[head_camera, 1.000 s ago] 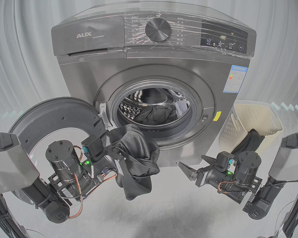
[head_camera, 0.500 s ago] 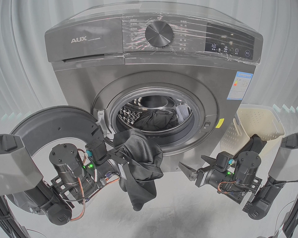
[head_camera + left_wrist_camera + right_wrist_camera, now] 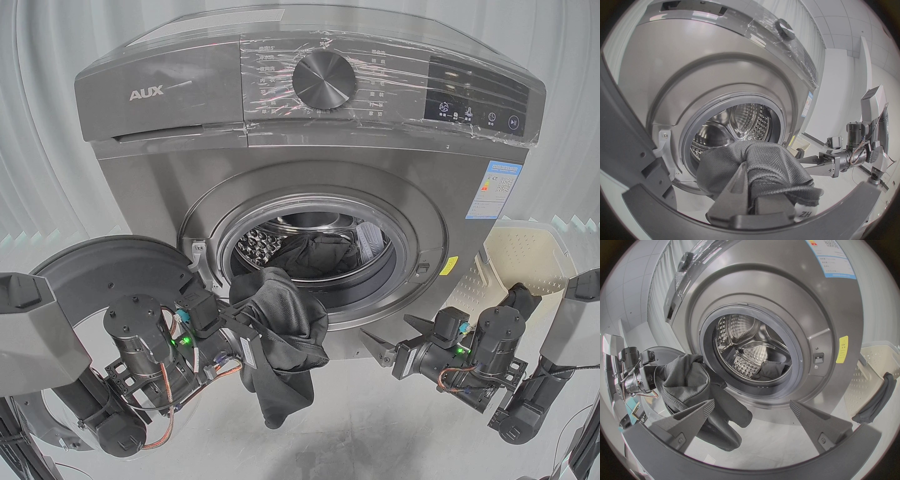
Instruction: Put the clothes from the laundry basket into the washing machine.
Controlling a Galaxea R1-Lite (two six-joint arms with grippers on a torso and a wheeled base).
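Loading step in hand. Left gripper [image 3: 753,187]: jaws clamped on a black mesh garment [image 3: 284,325], which hangs bunched just below the washing machine's drum mouth [image 3: 405,247] (one dark piece [image 3: 312,253] lies inside). Right gripper [image 3: 386,325]: jaws wide apart, empty, near the laundry basket [image 3: 531,250]. Next move, I judge: lift the garment, push it past the rim, release.

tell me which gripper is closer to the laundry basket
Right. The right gripper hangs open low before the washer, close beside the laundry basket. The left gripper, shut on a dark garment, is at the opposite side, by the open door.
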